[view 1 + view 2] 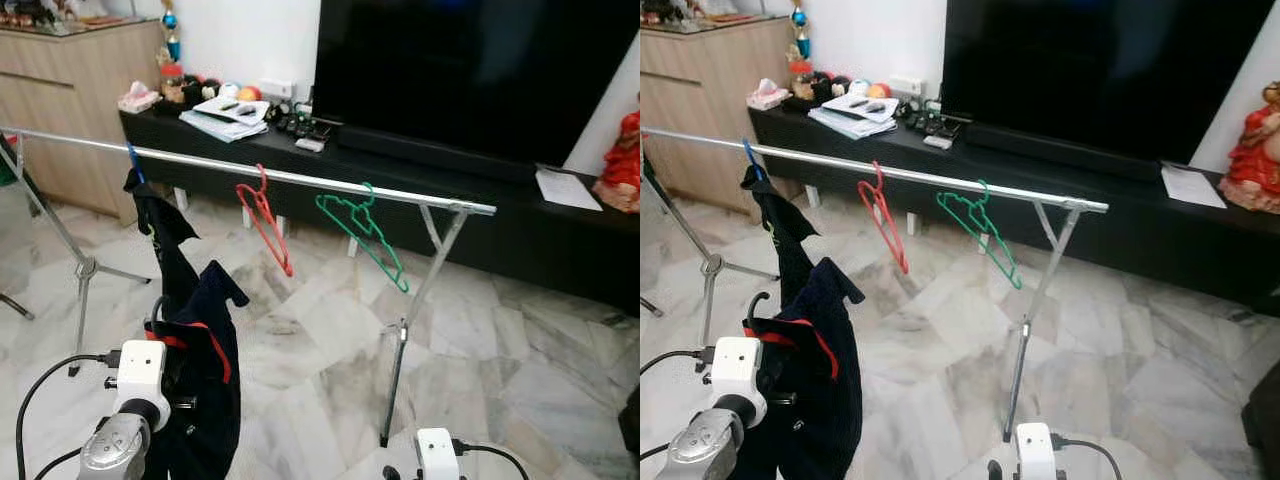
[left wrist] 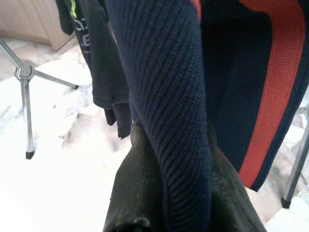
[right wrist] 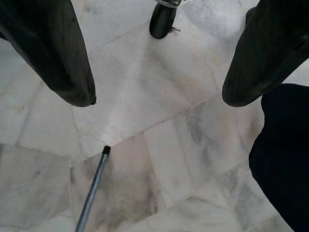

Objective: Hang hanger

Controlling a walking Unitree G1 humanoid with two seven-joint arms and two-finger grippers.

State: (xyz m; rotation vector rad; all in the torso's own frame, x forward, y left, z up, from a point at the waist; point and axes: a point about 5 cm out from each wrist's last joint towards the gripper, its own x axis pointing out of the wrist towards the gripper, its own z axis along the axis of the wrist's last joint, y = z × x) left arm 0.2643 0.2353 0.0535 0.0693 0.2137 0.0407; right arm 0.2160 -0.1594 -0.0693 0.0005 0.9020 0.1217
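Observation:
A silver clothes rail (image 1: 300, 178) crosses in front of me. On it hang a red hanger (image 1: 268, 225), a green hanger (image 1: 365, 235), and a blue hanger hook (image 1: 133, 160) carrying a dark garment (image 1: 165, 245). My left gripper (image 2: 174, 130) is low at the left, shut on a navy garment with a red stripe (image 1: 205, 380). A black hook (image 1: 155, 305) sticks up from that garment, below the rail. At the bottom right, my right gripper (image 3: 159, 99) hangs open over the marble floor, holding nothing.
The rack's right leg (image 1: 400, 350) stands just ahead of my right arm, and its left tripod leg (image 1: 80, 270) is at the left. Behind the rail runs a black TV console (image 1: 450, 190) with a television, clutter and a red figurine (image 1: 620, 165). A wooden cabinet (image 1: 70, 100) stands far left.

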